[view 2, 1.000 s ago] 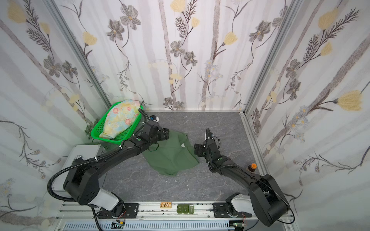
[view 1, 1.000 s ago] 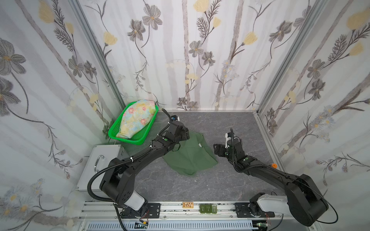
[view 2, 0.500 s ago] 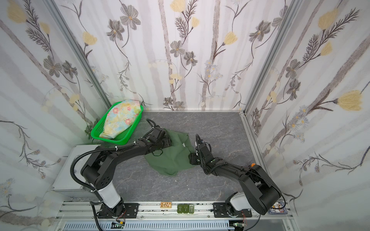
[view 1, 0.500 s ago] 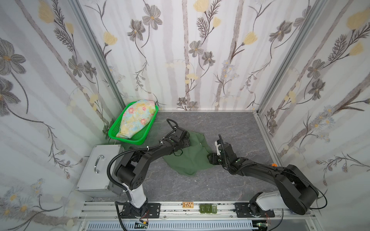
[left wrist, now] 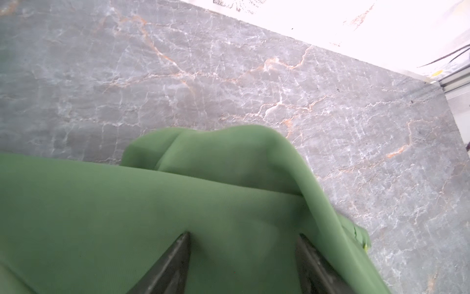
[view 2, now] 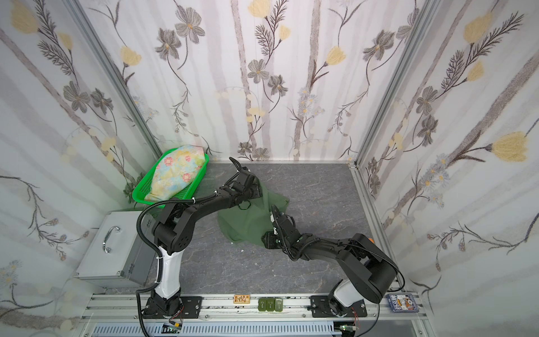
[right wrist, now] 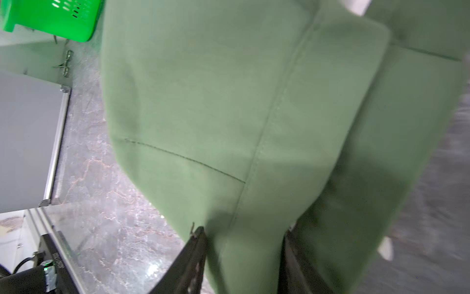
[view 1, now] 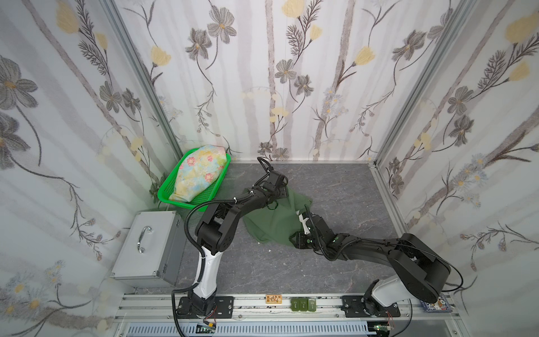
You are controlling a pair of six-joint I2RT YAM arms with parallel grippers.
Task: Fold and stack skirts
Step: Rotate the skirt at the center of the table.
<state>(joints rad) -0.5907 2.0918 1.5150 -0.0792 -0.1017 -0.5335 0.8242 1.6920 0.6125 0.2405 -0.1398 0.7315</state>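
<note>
**Right arm just moved in on the olive skirt, looks like the first fold is being set up**

Going left to right: the floral skirt (view 1: 201, 172) sits in the basket (view 1: 163, 198) at the far left, so I reckon that one's for later. My left gripper (left wrist: 244, 234) is down on the far-left part of the olive skirt (view 1: 271, 224), which lies rumpled mid-table. Its jaws are fairly wide with cloth between the fingers, and it doesn't look pinched to me. The big change: a second ago the right gripper (right wrist: 244, 230) was just beside the skirt's right edge with its jaws wide. Now it's at the skirt's near-right edge, jaws narrowed to about half around the cloth. Can't tell yet if it actually has a grip.
</note>
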